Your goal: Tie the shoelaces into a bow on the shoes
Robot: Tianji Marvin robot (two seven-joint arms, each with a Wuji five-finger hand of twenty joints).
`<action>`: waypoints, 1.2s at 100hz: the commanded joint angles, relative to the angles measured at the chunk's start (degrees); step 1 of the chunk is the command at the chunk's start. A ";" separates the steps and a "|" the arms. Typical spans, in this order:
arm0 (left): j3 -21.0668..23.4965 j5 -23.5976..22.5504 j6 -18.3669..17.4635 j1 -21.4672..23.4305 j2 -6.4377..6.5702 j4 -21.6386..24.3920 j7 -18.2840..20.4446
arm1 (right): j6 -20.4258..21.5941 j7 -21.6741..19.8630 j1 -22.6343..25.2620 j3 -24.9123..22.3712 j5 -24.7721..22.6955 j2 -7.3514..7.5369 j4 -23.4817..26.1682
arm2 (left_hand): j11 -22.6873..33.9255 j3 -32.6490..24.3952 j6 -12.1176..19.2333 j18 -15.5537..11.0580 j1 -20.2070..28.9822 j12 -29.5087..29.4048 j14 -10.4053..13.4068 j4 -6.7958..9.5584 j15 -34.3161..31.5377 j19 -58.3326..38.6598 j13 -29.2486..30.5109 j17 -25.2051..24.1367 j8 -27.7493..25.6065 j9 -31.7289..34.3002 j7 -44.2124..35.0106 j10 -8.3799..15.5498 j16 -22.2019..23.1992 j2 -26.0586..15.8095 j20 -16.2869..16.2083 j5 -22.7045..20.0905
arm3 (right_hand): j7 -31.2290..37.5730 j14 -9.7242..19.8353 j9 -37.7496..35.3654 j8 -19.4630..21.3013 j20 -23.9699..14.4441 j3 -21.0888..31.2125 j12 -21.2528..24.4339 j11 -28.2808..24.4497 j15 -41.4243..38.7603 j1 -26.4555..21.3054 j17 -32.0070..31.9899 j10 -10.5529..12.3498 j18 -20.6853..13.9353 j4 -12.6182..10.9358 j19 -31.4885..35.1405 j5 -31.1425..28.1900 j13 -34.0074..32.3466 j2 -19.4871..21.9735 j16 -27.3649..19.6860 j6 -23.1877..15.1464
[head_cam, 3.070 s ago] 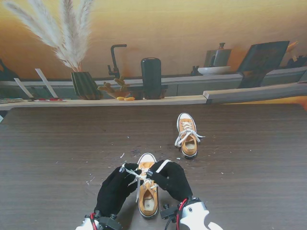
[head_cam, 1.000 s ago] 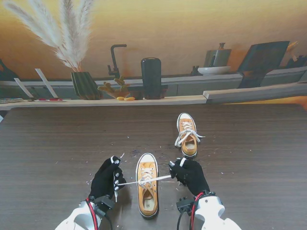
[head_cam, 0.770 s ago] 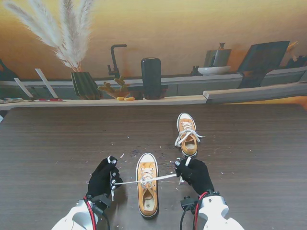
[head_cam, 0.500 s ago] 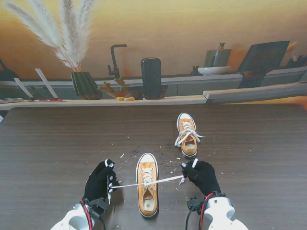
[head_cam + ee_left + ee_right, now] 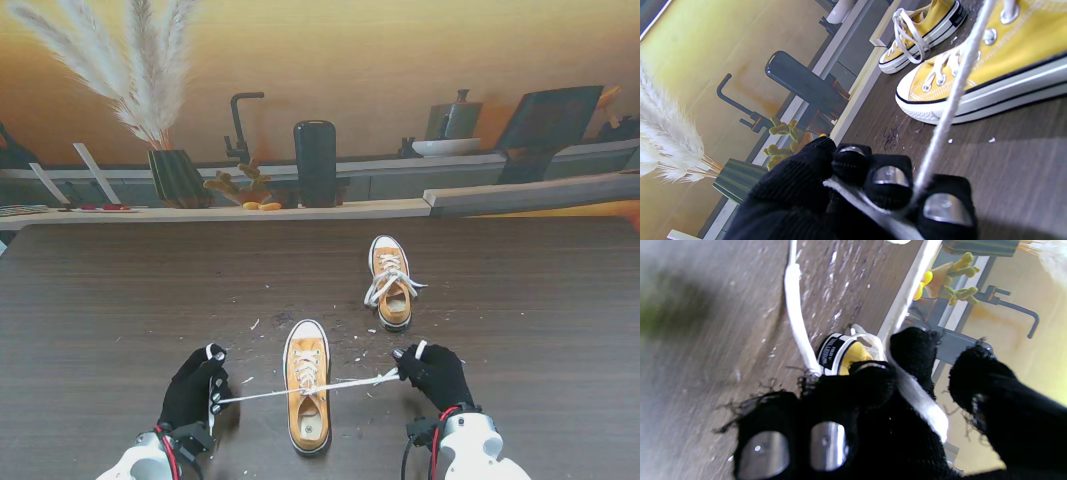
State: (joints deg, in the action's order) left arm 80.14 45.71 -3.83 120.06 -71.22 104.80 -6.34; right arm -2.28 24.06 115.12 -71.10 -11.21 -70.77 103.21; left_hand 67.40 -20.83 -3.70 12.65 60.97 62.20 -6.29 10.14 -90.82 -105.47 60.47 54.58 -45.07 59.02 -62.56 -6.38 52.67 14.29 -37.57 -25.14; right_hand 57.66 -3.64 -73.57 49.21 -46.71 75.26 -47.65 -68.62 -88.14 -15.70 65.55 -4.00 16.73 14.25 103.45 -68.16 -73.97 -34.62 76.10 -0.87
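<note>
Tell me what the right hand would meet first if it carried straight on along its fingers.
Probably the far shoe. The right hand, shut on a lace end, points away from me, and its wrist view shows that shoe's heel just past the fingertips. Depth is unclear; it could slide past.

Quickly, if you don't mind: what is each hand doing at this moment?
Left hand: closed on one end of the near shoe's lace.
Right hand: closed on the other end, pulled taut.
</note>
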 commanded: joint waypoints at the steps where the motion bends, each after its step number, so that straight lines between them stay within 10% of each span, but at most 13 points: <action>1: 0.58 -0.43 0.59 0.57 0.14 -0.05 0.80 | -0.70 -0.27 -0.25 -0.42 -0.21 0.15 -1.07 | 2.44 0.08 6.41 -6.33 2.60 0.51 4.26 0.75 -2.19 -10.67 1.59 0.42 -1.19 0.94 -5.28 -3.77 -1.25 0.39 -0.89 -1.75 | 1.81 12.33 -4.05 -0.96 -0.74 2.08 0.49 -0.83 -2.30 -0.92 1.72 -8.40 -1.66 1.54 8.28 -0.94 -1.31 -0.87 -1.26 1.73; 56: 2.71 -4.44 2.58 2.25 0.03 0.64 -1.39 | -3.33 2.13 -1.20 -0.46 -2.77 -0.30 -4.35 | 2.87 0.98 5.26 -6.51 3.53 0.63 4.26 0.88 -2.41 -10.60 1.52 0.46 -0.96 1.10 -4.99 -4.44 -1.44 0.23 -0.77 -1.98 | 1.78 11.50 -3.91 -1.13 -0.79 1.86 0.79 -0.75 -2.01 -0.85 1.56 -8.40 -0.31 1.57 7.26 -0.72 -1.26 -0.69 -1.40 1.63; 60: 2.55 -4.81 1.75 2.17 0.05 0.41 -1.40 | -3.26 2.18 -1.13 -0.52 -2.72 -0.31 -4.24 | 1.73 1.51 5.52 -5.14 3.62 0.34 2.67 0.74 -1.21 -8.85 -0.12 -2.25 -0.39 0.30 -4.39 -4.37 -1.35 0.16 -1.42 -1.92 | 1.65 11.50 -3.85 -1.19 -0.76 1.71 0.83 -0.68 -2.01 -0.84 1.53 -8.62 -0.15 1.61 7.13 -0.49 -1.26 -0.74 -1.40 1.59; 72: 2.07 -8.27 -1.12 1.73 0.14 -0.62 -2.08 | -2.59 2.41 -0.84 -0.72 -2.95 -0.29 -3.65 | -11.81 0.97 5.98 2.93 -0.75 -2.37 -6.63 -2.95 17.26 15.71 -17.19 -26.14 5.07 -9.67 5.12 -5.15 0.20 2.02 -17.06 -0.63 | 0.22 7.56 -2.39 -2.19 0.41 -1.39 1.31 0.21 0.44 -1.50 1.09 -8.25 2.84 1.31 4.36 0.69 -0.84 1.31 -1.06 0.52; 84: 1.68 -17.26 -3.19 1.32 0.25 -1.70 -4.65 | -0.87 3.70 -0.82 -0.84 -3.80 -0.40 -3.76 | -30.11 4.62 5.36 0.89 -9.10 -14.91 -6.20 -4.90 41.31 34.46 -34.37 -48.68 11.75 -23.38 18.36 -2.47 -7.34 0.66 -12.77 3.46 | -2.57 -4.44 5.83 -12.10 0.54 -7.71 2.41 3.80 16.15 -5.16 -8.55 -8.88 9.68 2.27 -5.95 6.37 0.68 2.69 4.24 -1.50; 101: 2.75 -32.85 -3.45 1.70 0.92 -2.11 -6.81 | -0.66 3.70 -0.04 -1.73 -8.14 0.22 -3.30 | -43.60 11.44 2.21 0.38 -14.60 -27.66 -5.75 -3.09 59.95 52.20 -42.70 -55.29 20.66 -32.74 35.56 -0.93 -14.50 -6.58 -6.11 3.83 | -14.47 -6.88 22.75 -21.31 -2.01 -12.20 4.42 6.11 31.14 -1.51 -30.70 -9.47 7.30 0.59 -14.61 17.56 14.47 4.37 12.74 -3.63; 120: 5.13 -45.04 -1.75 2.86 2.30 -1.82 -4.76 | -0.98 1.18 1.39 -3.03 -10.06 1.05 -1.52 | -50.56 15.21 0.98 0.16 -15.95 -34.04 -5.58 -2.88 66.44 59.06 -44.62 -56.03 27.12 -35.99 44.83 -0.90 -16.17 -7.84 -6.28 4.51 | -19.99 -5.67 26.14 -25.23 -2.34 -14.99 5.67 6.49 31.44 -1.52 -34.10 -9.38 6.11 -0.51 -15.73 25.21 18.34 5.33 13.85 -10.82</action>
State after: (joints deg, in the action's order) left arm 84.84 0.64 -6.17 122.29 -69.80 102.50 -11.52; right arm -3.16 26.16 116.00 -73.96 -21.23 -70.31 101.10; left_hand 18.60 -7.93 -3.78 12.93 47.61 30.12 -12.90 6.82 -25.79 -48.70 16.70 -0.75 -19.96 24.47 -19.85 -8.94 37.82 8.51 -43.92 -21.81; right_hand 38.75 -10.66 -48.77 25.72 -48.05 62.24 -42.53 -62.42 -56.64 -19.12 32.09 -12.39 23.90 15.16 87.72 -45.45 -56.68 -29.71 87.63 -8.51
